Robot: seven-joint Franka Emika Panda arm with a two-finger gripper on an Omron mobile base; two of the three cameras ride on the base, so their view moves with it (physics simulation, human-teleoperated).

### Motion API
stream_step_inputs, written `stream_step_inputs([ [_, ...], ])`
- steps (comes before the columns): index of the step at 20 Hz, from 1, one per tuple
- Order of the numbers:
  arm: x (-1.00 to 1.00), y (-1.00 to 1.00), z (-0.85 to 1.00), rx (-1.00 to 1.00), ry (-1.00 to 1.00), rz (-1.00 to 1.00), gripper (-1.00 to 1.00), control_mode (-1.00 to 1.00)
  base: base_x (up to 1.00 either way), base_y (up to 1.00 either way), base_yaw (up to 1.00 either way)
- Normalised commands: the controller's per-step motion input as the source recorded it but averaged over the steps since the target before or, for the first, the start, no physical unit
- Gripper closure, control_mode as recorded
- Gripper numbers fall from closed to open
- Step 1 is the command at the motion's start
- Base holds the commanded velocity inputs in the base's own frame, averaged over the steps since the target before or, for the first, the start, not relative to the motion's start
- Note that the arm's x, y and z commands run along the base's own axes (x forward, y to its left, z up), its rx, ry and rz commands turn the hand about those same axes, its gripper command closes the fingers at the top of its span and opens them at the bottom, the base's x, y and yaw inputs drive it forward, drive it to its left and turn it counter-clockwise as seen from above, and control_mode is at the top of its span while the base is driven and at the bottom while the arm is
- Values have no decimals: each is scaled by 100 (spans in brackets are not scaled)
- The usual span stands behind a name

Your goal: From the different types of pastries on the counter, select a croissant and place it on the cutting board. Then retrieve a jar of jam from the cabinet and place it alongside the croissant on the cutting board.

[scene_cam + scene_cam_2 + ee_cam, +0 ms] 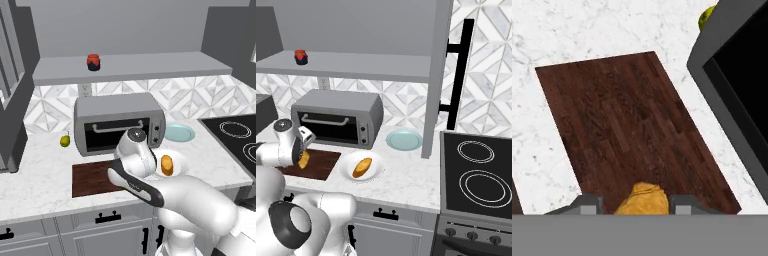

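My gripper (634,206) is shut on the golden-brown croissant (643,199), which shows between the two fingertips. It hangs over the near end of the dark brown cutting board (627,130). From the right base camera, the gripper (304,151) holds the croissant (304,160) just above the cutting board (321,165), in front of the toaster oven. The other pastry, a stubby orange-yellow roll (167,165), lies on a white plate (181,161). The red jar of jam (93,62) stands on the cabinet's grey ledge (150,67). My arm hides part of the cutting board (90,180).
A silver toaster oven (120,122) stands right behind the board on the marble counter (40,180). A small yellow-green fruit (65,141) sits to its left, a pale blue plate (178,132) to its right. A black cooktop (476,175) lies at the far right.
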Motion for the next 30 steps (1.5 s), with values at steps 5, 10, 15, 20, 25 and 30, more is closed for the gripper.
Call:
stream_step_inputs([
  [5,46,-11,-14,12,2,0,100,-100,0,0,0],
  [10,16,0,-12,1,0,0,100,-100,0,0,0],
  [15,1,0,-8,0,0,0,100,-100,0,0,0],
  [20,0,3,0,0,0,0,-100,-100,0,0,0],
  [25,0,0,33,0,0,0,-100,-100,0,0,0],
  [30,0,10,72,0,0,0,-100,-100,0,0,0],
])
